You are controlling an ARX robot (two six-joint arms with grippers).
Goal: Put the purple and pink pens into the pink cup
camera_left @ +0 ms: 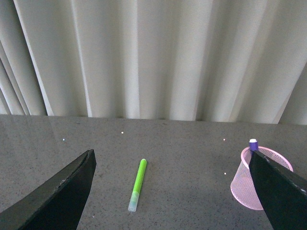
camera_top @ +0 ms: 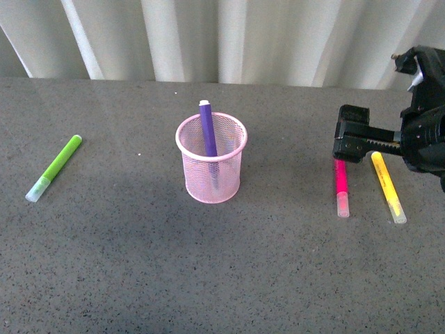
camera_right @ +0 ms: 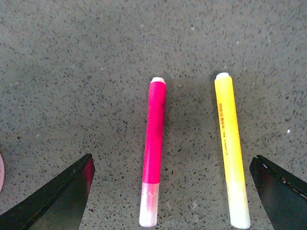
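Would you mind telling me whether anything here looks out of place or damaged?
Nothing stands out. The purple pen leans inside the upright pink cup; the pink pen and yellow marker lie flat side by side; the green marker lies further left.

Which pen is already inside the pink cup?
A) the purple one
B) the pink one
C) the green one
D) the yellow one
A: the purple pen stands inside the pink cup, while the pink pen lies outside it beside the yellow marker.
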